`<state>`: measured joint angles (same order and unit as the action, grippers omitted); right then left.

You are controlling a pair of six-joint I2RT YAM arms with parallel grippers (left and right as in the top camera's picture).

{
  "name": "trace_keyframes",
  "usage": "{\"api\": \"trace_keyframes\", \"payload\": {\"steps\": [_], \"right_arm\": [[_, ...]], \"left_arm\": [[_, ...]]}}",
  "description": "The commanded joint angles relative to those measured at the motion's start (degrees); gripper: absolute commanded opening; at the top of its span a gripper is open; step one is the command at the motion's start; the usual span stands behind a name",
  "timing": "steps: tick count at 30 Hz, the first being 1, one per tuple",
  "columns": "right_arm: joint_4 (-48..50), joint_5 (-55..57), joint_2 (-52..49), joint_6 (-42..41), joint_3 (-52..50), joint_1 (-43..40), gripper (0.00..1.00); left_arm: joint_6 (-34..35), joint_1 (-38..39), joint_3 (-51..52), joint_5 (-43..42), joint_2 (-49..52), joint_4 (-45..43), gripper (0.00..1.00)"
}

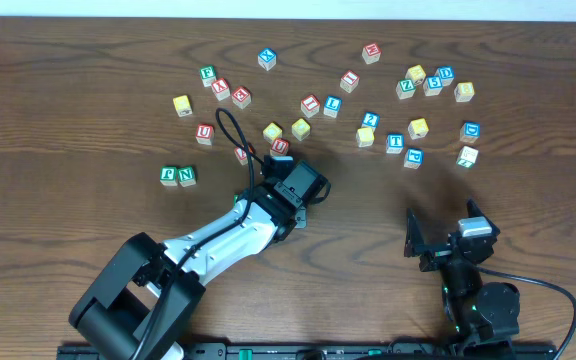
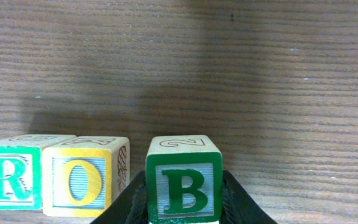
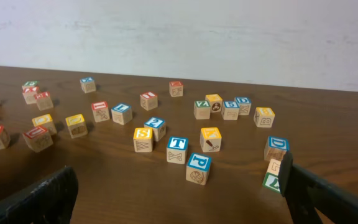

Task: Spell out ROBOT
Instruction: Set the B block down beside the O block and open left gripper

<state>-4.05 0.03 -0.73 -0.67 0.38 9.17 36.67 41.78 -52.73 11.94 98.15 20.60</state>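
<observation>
near the middle of the bench [image 1: 88,60], r [image 2: 8,180] and o [image 2: 82,180] stand touching. the left gripper [image 2: 184,198] is clamped on b [image 2: 182,183], just right of o, so the third letter is in hand. next it should let go, then a second o and t [image 3: 177,150] are needed. the right gripper [image 3: 179,193] sits with jaws apart by the near-right corner.

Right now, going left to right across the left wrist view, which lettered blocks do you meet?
R block → O block → B block
</observation>
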Motion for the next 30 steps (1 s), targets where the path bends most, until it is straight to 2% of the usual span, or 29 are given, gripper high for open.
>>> {"api": "trace_keyframes", "payload": {"steps": [1, 13, 15, 17, 20, 30], "right_arm": [[-0.26, 0.46, 0.09, -0.57, -0.07, -0.5, 0.99], [-0.26, 0.46, 0.09, -0.57, -0.09, -0.5, 0.99], [-0.26, 0.48, 0.09, -0.57, -0.07, -0.5, 0.99], [-0.26, 0.46, 0.09, -0.57, -0.09, -0.5, 0.99], [-0.26, 0.46, 0.09, -0.57, -0.09, -0.5, 0.99], [-0.26, 0.46, 0.09, -0.57, -0.09, -0.5, 0.99]], "left_arm": [[-1.07, -0.24, 0.76, 1.4, 0.83, 0.07, 0.08], [-1.05, -0.24, 0.76, 1.38, 0.83, 0.28, 0.09], [-1.05, -0.24, 0.76, 1.38, 0.83, 0.28, 0.15], [-1.05, -0.24, 0.79, 1.38, 0.83, 0.28, 0.15], [-1.03, -0.24, 1.05, 1.38, 0.87, 0.24, 0.08], [-1.03, -0.24, 1.62, 1.38, 0.87, -0.26, 0.08]]}}
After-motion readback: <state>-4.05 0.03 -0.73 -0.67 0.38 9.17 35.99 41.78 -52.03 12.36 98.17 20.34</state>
